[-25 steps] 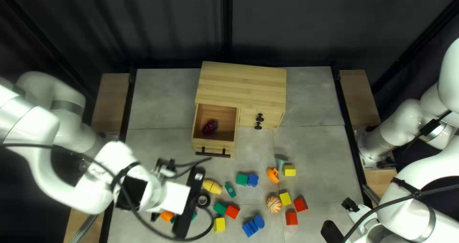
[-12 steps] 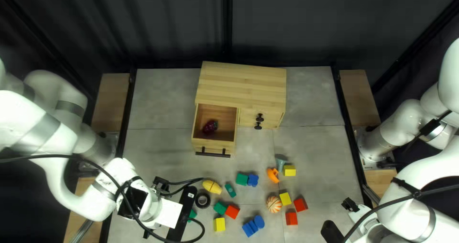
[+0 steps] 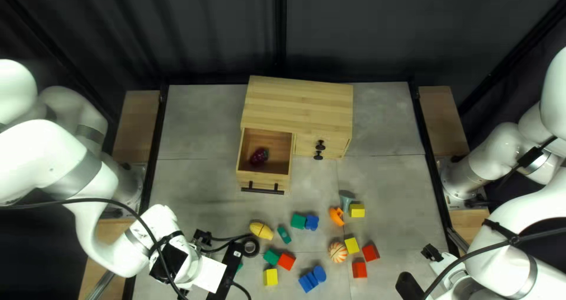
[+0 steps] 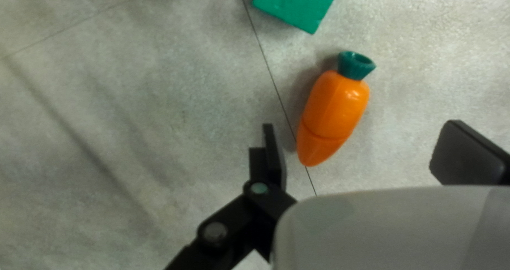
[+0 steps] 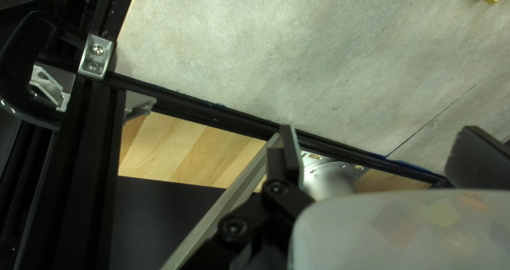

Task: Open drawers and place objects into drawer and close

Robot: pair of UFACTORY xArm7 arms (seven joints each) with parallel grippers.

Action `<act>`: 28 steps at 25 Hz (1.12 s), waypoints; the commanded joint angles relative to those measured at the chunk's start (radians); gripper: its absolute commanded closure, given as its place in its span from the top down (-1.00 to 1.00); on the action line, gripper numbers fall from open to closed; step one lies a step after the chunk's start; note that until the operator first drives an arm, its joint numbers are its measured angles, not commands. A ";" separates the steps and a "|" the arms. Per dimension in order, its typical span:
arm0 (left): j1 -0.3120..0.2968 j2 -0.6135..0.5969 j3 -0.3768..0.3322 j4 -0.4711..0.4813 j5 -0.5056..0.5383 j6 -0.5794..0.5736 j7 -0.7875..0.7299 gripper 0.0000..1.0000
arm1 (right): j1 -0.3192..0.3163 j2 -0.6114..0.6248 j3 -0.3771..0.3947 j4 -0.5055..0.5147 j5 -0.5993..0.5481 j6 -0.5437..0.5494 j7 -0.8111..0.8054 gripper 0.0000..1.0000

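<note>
There are three red blocks (image 3: 359,269), three yellow blocks (image 3: 357,210), one carrot (image 4: 333,108), one ball (image 3: 338,252) and one cabinet (image 3: 298,105).

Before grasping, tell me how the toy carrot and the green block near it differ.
The toy carrot is orange, green-topped; the green block is plain green. The carrot is rounded, the block flat-sided. The carrot lies nearer the left gripper than the block. Both rest on the table.
</note>
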 commanded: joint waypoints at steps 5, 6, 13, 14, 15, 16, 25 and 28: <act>-0.005 0.042 0.006 -0.019 0.052 -0.051 -0.052 0.50 | 0.000 0.000 0.000 0.000 0.000 0.000 0.000 1.00; -0.004 0.047 0.008 -0.023 0.055 -0.058 -0.054 0.54 | 0.000 0.000 0.000 0.000 0.000 0.000 0.000 1.00; 0.003 0.069 0.020 -0.029 0.075 -0.074 -0.056 -1.00 | 0.000 0.000 0.000 0.000 0.000 0.000 0.000 1.00; 0.003 0.071 0.021 -0.027 0.076 -0.072 -0.055 -1.00 | 0.000 0.000 0.000 0.000 0.000 0.000 0.000 1.00; 0.005 0.067 0.021 -0.026 0.072 -0.066 -0.052 -1.00 | 0.000 0.000 0.000 0.000 0.000 0.000 0.000 1.00; 0.006 0.060 0.019 -0.024 0.065 -0.057 -0.046 -1.00 | 0.000 0.000 0.000 0.000 0.000 0.000 0.000 1.00; 0.004 -0.222 0.100 -0.019 -0.133 0.177 0.148 -1.00 | 0.000 0.000 0.000 0.000 0.000 0.000 0.000 1.00; 0.061 -0.389 0.209 0.008 -0.099 0.341 0.209 -1.00 | 0.000 0.000 0.000 0.000 0.000 0.000 0.000 1.00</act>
